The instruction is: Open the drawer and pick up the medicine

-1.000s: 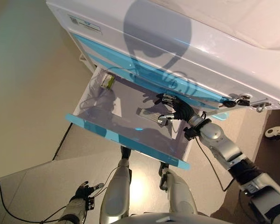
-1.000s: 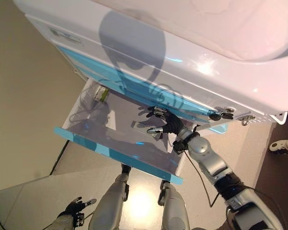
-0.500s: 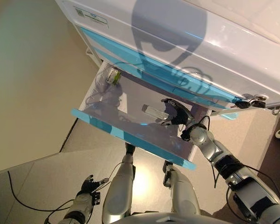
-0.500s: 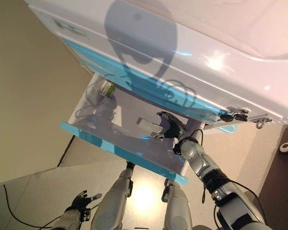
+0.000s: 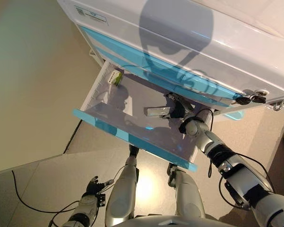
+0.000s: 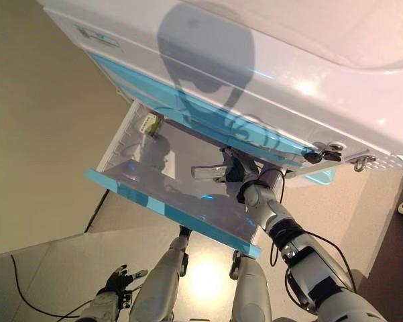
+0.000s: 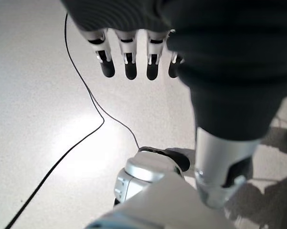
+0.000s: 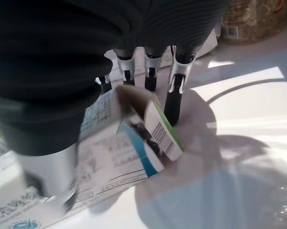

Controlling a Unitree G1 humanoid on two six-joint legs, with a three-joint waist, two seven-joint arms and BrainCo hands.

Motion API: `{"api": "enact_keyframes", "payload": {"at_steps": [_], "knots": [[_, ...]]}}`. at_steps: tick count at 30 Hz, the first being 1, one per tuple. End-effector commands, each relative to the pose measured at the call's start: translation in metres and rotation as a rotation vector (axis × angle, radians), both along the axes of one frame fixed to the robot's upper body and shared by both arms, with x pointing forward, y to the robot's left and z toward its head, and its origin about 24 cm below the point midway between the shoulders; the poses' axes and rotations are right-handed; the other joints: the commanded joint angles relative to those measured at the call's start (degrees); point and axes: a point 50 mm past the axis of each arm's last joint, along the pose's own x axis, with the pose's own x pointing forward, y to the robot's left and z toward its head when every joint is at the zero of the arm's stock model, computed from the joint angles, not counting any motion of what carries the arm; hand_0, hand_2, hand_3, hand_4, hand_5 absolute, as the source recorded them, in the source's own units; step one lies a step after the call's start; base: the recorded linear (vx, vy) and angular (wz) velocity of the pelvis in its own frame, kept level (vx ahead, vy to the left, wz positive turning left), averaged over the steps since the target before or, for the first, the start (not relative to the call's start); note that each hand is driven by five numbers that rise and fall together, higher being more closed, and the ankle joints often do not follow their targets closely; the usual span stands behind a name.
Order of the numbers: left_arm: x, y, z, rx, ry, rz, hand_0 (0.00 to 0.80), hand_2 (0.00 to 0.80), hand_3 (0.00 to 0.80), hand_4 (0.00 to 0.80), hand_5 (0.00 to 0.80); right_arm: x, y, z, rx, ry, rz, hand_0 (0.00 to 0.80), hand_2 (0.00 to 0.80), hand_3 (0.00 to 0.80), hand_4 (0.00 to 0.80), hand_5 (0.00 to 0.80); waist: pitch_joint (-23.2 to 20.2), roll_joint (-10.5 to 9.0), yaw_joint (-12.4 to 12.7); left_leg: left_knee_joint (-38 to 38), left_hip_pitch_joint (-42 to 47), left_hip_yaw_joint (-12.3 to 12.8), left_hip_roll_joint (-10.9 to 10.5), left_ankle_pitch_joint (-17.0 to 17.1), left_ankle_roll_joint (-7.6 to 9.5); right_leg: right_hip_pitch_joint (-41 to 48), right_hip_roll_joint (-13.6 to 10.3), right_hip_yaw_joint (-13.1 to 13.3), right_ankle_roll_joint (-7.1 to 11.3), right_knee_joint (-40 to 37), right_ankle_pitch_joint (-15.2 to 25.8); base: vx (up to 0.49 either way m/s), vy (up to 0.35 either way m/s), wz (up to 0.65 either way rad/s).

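The drawer [image 5: 132, 137] with its blue front stands pulled out of the white cabinet [image 5: 179, 33]. My right hand [image 5: 178, 109] is inside it, at the right. Its fingers [image 8: 174, 95] and thumb are just starting to close round a white medicine box [image 5: 158, 111]. That box [image 8: 148, 129] has a barcode and green and blue edges on its end, and it sits tilted between fingers and thumb. It sticks out to the left of the hand [image 6: 236, 170]. My left hand [image 5: 92, 187] hangs low over the floor with its fingers [image 7: 129, 62] straight, holding nothing.
A small green and white package [image 5: 116, 77] lies in the drawer's back left corner, and a patch of light on its floor. Closed blue drawer fronts sit above the open one. A metal latch [image 5: 255, 97] juts out at the cabinet's right.
My right hand has gone from spread above the box down to it, its fingers still nearly spread, and the box now sticks out level from the hand. The camera has shifted a little.
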Motion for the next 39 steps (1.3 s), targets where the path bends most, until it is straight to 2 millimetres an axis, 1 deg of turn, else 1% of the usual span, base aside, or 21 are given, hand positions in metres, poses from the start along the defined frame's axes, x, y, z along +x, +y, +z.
{"api": "enact_keyframes", "payload": {"at_steps": [1, 5, 12, 17, 19, 20, 22, 24, 28, 29, 32, 36, 37, 38, 39], "knots": [[0.007, 0.001, 0.002, 0.019, -0.012, 0.005, 0.0, 0.0, 0.0, 0.0, 0.0, -0.015, 0.026, -0.034, -0.061, 0.142, 0.093, 0.8, 0.8, 0.8, 0.8, 0.8, -0.3, -0.19, 1.8, -1.1, -0.1, 0.8, -2.9, -0.7, 1.39, 0.1, -0.8, -0.1, 1.28, 0.0, 2.2, -0.005, -0.019, 0.04], [0.006, -0.002, 0.001, 0.018, -0.005, 0.004, 0.0, 0.0, 0.0, 0.0, 0.0, -0.016, 0.037, -0.03, -0.05, 0.131, 0.135, 0.8, 0.8, 0.8, 0.8, 0.8, -0.5, -0.12, 1.6, -1.5, 0.1, 0.6, -2.8, -0.5, 1.31, 0.2, -0.6, 0.2, 1.17, -0.3, 2.1, 0.0, -0.003, 0.01], [0.007, -0.001, 0.001, 0.023, -0.002, 0.004, 0.0, 0.0, 0.0, 0.0, 0.0, -0.017, 0.042, -0.024, -0.048, 0.102, 0.17, 0.8, 0.8, 0.8, 0.8, 0.8, -0.7, -0.43, 1.3, -1.4, 0.5, 0.8, -2.7, -0.7, 1.42, 0.0, -0.3, 1.3, 1.01, -0.1, 2.0, 0.0, 0.0, 0.0], [0.009, 0.002, 0.003, 0.028, -0.009, 0.011, 0.0, 0.0, 0.0, 0.0, 0.0, -0.016, 0.04, -0.007, -0.007, 0.043, 0.194, 0.8, 0.8, 0.8, 0.8, 0.8, -1.1, -0.98, 0.6, -1.0, 0.7, 0.9, -2.6, -1.0, 1.41, 0.2, 0.0, 1.8, 0.86, -0.1, 1.9, 0.0, 0.0, 0.0], [0.005, 0.009, 0.003, 0.036, 0.004, 0.025, 0.0, 0.0, 0.0, 0.0, 0.0, -0.019, 0.04, 0.003, 0.036, 0.035, 0.238, 0.8, 0.8, 0.8, 0.8, 0.8, -1.5, -1.47, 0.4, -1.0, 1.1, 1.1, -2.3, -1.2, 1.38, 0.4, 0.4, 2.3, 0.82, -0.4, 2.0, 0.0, 0.0, 0.0], [0.005, 0.009, 0.003, 0.035, 0.004, 0.025, 0.0, 0.0, 0.0, 0.0, 0.0, -0.019, 0.04, 0.003, 0.036, 0.035, 0.238, 0.8, 0.8, 0.8, 0.8, 0.8, -1.5, -1.47, 0.4, -1.0, 1.1, 1.2, -2.3, -1.2, 1.38, 0.4, 0.4, 2.3, 0.82, -0.4, 2.0, 0.0, 0.0, 0.0], [0.003, 0.015, 0.003, 0.036, 0.015, 0.04, 0.0, 0.0, 0.0, 0.0, 0.0, -0.023, 0.045, 0.01, 0.073, 0.062, 0.299, 0.8, 0.8, 0.8, 0.8, 0.8, -2.0, -1.91, 0.2, -1.2, 1.2, 1.4, -2.1, -1.0, 1.35, 0.4, 0.7, 2.4, 0.8, -1.0, 2.4, -0.013, -0.019, -0.05], [0.0, 0.019, 0.002, 0.036, 0.025, 0.04, 0.0, 0.0, 0.0, 0.0, 0.0, -0.027, 0.049, 0.01, 0.124, 0.107, 0.342, 0.8, 0.8, 0.8, 0.8, 0.8, -2.2, -2.36, 0.1, -1.5, 1.8, 1.7, -1.8, -1.1, 1.3, 0.9, 0.9, 2.6, 0.77, -1.3, 2.4, -0.004, -0.028, -0.06], [-0.003, 0.029, 0.004, 0.037, 0.036, 0.048, 0.0, 0.0, 0.0, 0.0, 0.0, -0.036, 0.058, 0.017, 0.278, 0.206, 0.451, 0.8, 0.8, 0.8, 0.8, 0.8, -3.0, -3.24, -0.1, -2.2, 2.4, 2.3, -1.3, -0.7, 1.19, 1.4, 1.5, 2.9, 0.73, -2.7, 3.2, -0.01, -0.011, -0.06], [-0.003, 0.032, 0.004, 0.035, 0.039, 0.05, 0.0, 0.0, 0.0, 0.0, 0.0, -0.04, 0.063, 0.024, 0.319, 0.243, 0.519, 0.8, 0.8, 0.8, 0.8, 0.8, -3.3, -3.62, -0.2, -2.4, 2.8, 2.6, -1.1, -0.6, 1.11, 1.6, 1.7, 3.1, 0.72, -3.1, 3.3, 0.001, -0.002, -0.1], [-0.004, 0.039, 0.006, 0.034, 0.037, 0.055, 0.0, 0.0, 0.0, 0.0, 0.0, -0.046, 0.071, 0.037, 0.349, 0.289, 0.628, 0.8, 0.8, 0.8, 0.8, 0.8, -3.7, -4.2, -0.2, -2.6, 3.7, 3.1, -0.8, -0.9, 1.09, 2.3, 2.1, 3.3, 0.74, -3.4, 3.3, 0.011, -0.008, -0.18], [-0.002, 0.045, 0.009, 0.039, 0.031, 0.058, 0.0, 0.0, 0.0, 0.0, 0.0, -0.055, 0.081, 0.061, 0.436, 0.345, 0.771, 0.8, 0.8, 0.8, 0.8, 0.8, -4.7, -4.94, -0.2, -2.8, 4.5, 3.7, -0.4, -1.0, 0.93, 3.3, 2.6, 3.5, 0.79, -4.7, 3.7, 0.009, -0.007, -0.09], [-0.002, 0.045, 0.009, 0.039, 0.031, 0.058, 0.0, 0.0, 0.0, 0.0, 0.0, -0.055, 0.081, 0.061, 0.436, 0.345, 0.771, 0.8, 0.8, 0.8, 0.8, 0.8, -4.6, -4.91, -0.2, -2.8, 4.6, 3.7, -0.4, -1.0, 0.93, 3.4, 2.6, 3.5, 0.79, -4.7, 3.8, 0.021, -0.003, -0.11], [-0.003, 0.048, 0.01, 0.043, 0.035, 0.058, 0.0, 0.0, 0.0, 0.0, 0.0, -0.06, 0.086, 0.073, 0.468, 0.372, 0.839, 0.8, 0.8, 0.8, 0.8, 0.8, -5.0, -5.19, -0.2, -2.8, 5.1, 3.9, -0.2, -1.1, 0.86, 3.9, 2.8, 3.6, 0.73, -5.0, 3.7, 0.019, -0.005, -0.11], [-0.003, 0.05, 0.01, 0.045, 0.037, 0.057, 0.0, 0.0, 0.0, 0.0, 0.0, -0.063, 0.088, 0.079, 0.495, 0.401, 0.878, 0.8, 0.8, 0.8, 0.8, 0.8, -5.3, -5.35, -0.1, -2.8, 5.4, 4.0, 0.0, -1.1, 0.78, 4.2, 2.9, 3.7, 0.71, -5.1, 3.7, 0.026, -0.016, -0.1]]}}
